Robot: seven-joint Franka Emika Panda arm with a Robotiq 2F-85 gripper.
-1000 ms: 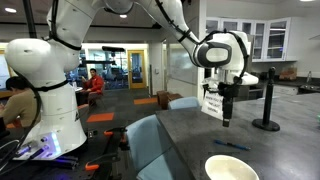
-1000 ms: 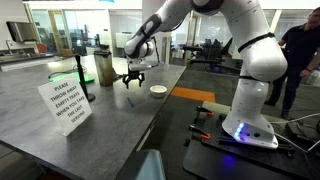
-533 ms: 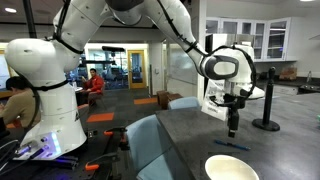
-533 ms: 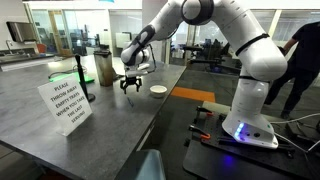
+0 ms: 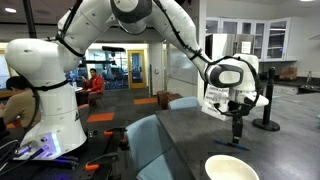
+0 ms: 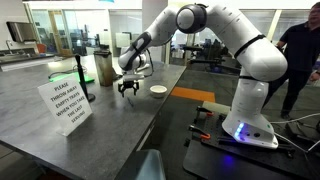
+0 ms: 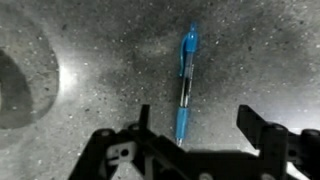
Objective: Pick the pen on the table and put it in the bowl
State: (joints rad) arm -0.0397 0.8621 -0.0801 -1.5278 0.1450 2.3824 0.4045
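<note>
My gripper (image 7: pixel 195 118) is wide open and holds nothing. It hangs low over the table (image 5: pixel 180 130), fingers (image 7: pixel 141 118) pointing straight down. The pen (image 7: pixel 187 85) lies flat on the tabletop between my two fingers, nearer one of them than the other and touching neither as far as I can tell. In an exterior view my gripper (image 6: pixel 127 88) stands inward of the bowl (image 6: pixel 158 90), which sits near the table edge that faces my base. The bowl is apart from the pen, and its rim shows at the side of the wrist view. Farther along the tabletop stand a black post (image 6: pixel 85 80) and a printed sign (image 6: pixel 65 100).
</note>
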